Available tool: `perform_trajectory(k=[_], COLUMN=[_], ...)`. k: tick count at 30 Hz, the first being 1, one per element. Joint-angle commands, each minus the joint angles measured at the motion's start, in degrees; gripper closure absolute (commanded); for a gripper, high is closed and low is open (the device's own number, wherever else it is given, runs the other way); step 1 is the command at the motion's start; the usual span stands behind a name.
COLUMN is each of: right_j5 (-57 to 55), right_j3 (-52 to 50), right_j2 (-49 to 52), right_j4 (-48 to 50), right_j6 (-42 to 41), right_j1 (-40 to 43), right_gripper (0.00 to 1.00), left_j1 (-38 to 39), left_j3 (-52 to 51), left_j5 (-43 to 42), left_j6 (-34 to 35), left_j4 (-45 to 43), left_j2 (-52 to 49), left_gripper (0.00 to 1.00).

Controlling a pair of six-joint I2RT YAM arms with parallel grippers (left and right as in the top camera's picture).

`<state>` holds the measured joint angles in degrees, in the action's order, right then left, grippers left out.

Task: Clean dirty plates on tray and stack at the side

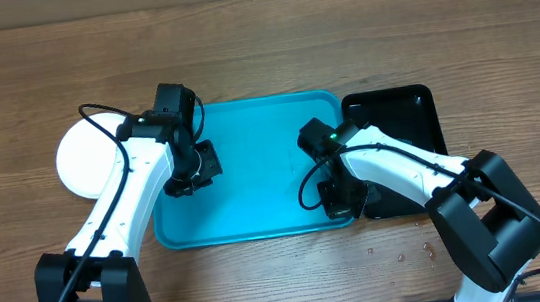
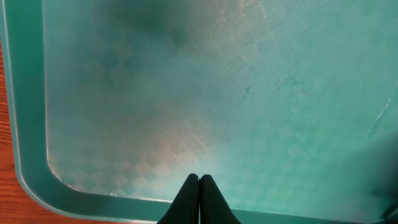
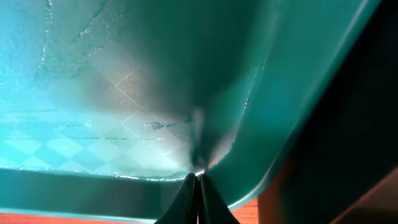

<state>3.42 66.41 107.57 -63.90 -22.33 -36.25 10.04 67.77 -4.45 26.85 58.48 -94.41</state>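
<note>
The turquoise tray (image 1: 252, 173) lies in the middle of the table with nothing on it. A white plate (image 1: 82, 159) sits on the table left of the tray, partly hidden by my left arm. The pale blue and yellow-green plates are not visible. My left gripper (image 1: 192, 174) is shut and empty over the tray's left part. In the left wrist view its tips (image 2: 199, 178) are well above the tray floor (image 2: 280, 112). My right gripper (image 1: 340, 199) is shut and empty at the tray's front right corner. Its tips (image 3: 196, 175) are near the tray's rim (image 3: 93, 74).
A glossy black tray (image 1: 402, 117) lies right against the turquoise tray's right side, under my right arm, and shows as a dark area in the right wrist view (image 3: 360, 124). A few small drops (image 1: 402, 255) lie on the wood near the front right.
</note>
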Motion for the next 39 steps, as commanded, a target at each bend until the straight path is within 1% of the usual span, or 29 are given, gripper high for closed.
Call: perform_trajectory(k=[1,7,12,16,23,31,35,37,39], right_j5=[-0.8,-0.8,-0.8,-0.7,-0.8,-0.8,-0.8,-0.9,-0.9], right_j3=[-0.2,0.2,0.1,-0.7,-0.7,0.5,4.9,9.1,14.3], right_j2=[-0.8,-0.8,-0.8,-0.8,-0.8,-0.8,-0.8,-0.8,-0.8], right_j4=[-0.4,-0.3,2.5,1.9,-0.8,-1.5,-2.9,-5.3,-7.8], right_j6=[-0.4,-0.4,-0.5,-1.7,-1.7,-1.4,0.7,2.0,3.4], right_j1=[-0.1,0.0,0.0,-0.1,0.0,0.0,0.1,0.7,1.9], right_gripper=[0.96,0.96,0.96,0.96,0.96,0.96,0.96,0.96,0.96], left_j1=[-0.2,-0.2,-0.2,-0.2,-0.2,-0.2,-0.2,-0.2,-0.2], left_j3=[-0.1,-0.1,-0.1,-0.1,-0.1,-0.1,-0.1,-0.1,-0.1], left_j5=[0.3,0.3,0.3,0.3,0.4,0.3,0.4,0.4,0.3], left_j6=[-0.7,-0.7,-0.7,-0.7,-0.7,-0.7,-0.7,-0.7,-0.7], left_j4=[0.0,0.0,0.0,0.0,0.0,0.0,-0.4,-0.7,-0.7], left_j2=[-0.2,-0.2,-0.2,-0.2,-0.2,-0.2,-0.2,-0.2,-0.2], left_gripper=[0.96,0.96,0.96,0.96,0.96,0.96,0.94,0.93,0.9])
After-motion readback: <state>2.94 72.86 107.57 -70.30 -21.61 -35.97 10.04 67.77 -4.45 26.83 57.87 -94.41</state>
